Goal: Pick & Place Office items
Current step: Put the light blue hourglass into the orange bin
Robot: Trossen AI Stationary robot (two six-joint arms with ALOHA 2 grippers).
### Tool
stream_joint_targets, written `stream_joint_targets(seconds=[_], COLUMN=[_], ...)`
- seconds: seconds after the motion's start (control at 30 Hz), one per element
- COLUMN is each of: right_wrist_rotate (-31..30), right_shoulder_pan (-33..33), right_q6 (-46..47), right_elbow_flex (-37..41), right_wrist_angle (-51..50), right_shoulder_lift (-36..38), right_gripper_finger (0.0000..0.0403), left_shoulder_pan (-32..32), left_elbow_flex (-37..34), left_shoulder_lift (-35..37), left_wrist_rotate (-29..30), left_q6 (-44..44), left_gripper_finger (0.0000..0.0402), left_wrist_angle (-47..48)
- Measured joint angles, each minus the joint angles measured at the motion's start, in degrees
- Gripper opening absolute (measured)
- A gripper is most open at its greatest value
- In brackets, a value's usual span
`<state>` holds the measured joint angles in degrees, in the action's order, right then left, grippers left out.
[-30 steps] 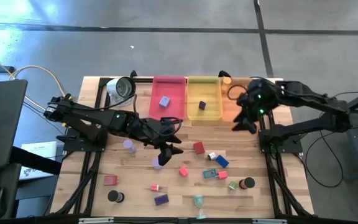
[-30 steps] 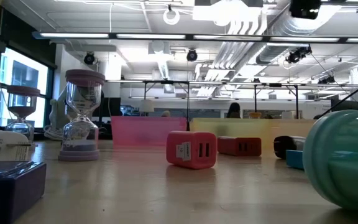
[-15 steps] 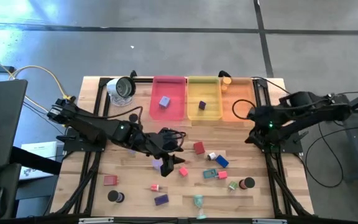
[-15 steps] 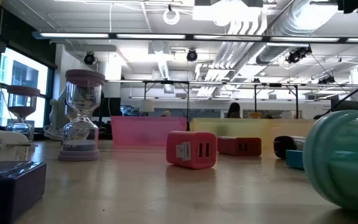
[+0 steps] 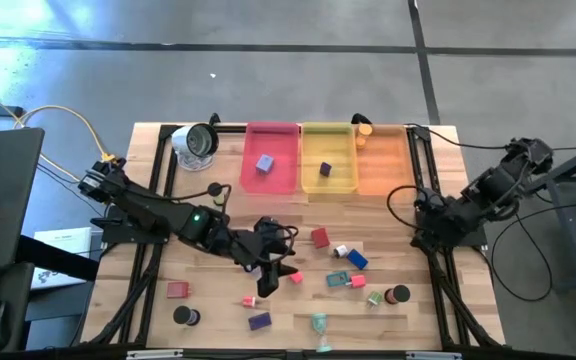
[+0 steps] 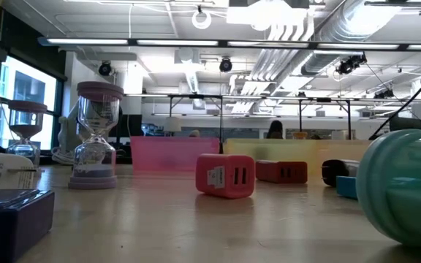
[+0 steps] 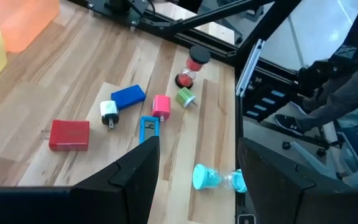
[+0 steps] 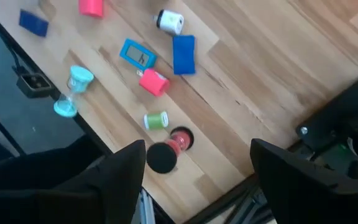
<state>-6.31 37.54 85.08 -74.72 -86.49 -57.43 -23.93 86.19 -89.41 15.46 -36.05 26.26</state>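
The left claw (image 5: 266, 283) hangs open over the wooden tabletop (image 5: 218, 290) beside a small pink block (image 5: 295, 275). The right claw (image 8: 194, 180) is open too, at the tabletop's right edge.

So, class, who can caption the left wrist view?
Open left gripper above a red block, blue block and teal hourglass.

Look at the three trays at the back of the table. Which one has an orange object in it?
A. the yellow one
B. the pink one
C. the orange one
C. In the high view the orange tray holds an orange object, while the pink tray holds a lavender block and the yellow tray holds a small purple block.
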Motion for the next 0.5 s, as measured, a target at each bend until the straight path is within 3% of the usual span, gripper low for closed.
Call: stream_joint_targets(seconds=[0.37,0.5], right_wrist_rotate=[-1.1,-1.2], right_shoulder_pan=[9.3,10.3], right_q6=[7.1,8.5], right_elbow_flex=[0.0,0.0], right_wrist_angle=[1.9,2.3], right_shoulder_lift=[-4.0,-6.7], right_gripper_finger=[0.0282,0.0307], left_shoulder_pan=[-0.2,-0.1], left_elbow_flex=[0.0,0.0], left_shoulder_lift=[0.0,0.0], left_wrist_rotate=[0.0,0.0], left_q6=[-0.9,-0.1], left_gripper_finger=[0.0212,0.0212], left_wrist_angle=[-0.2,-0.2])
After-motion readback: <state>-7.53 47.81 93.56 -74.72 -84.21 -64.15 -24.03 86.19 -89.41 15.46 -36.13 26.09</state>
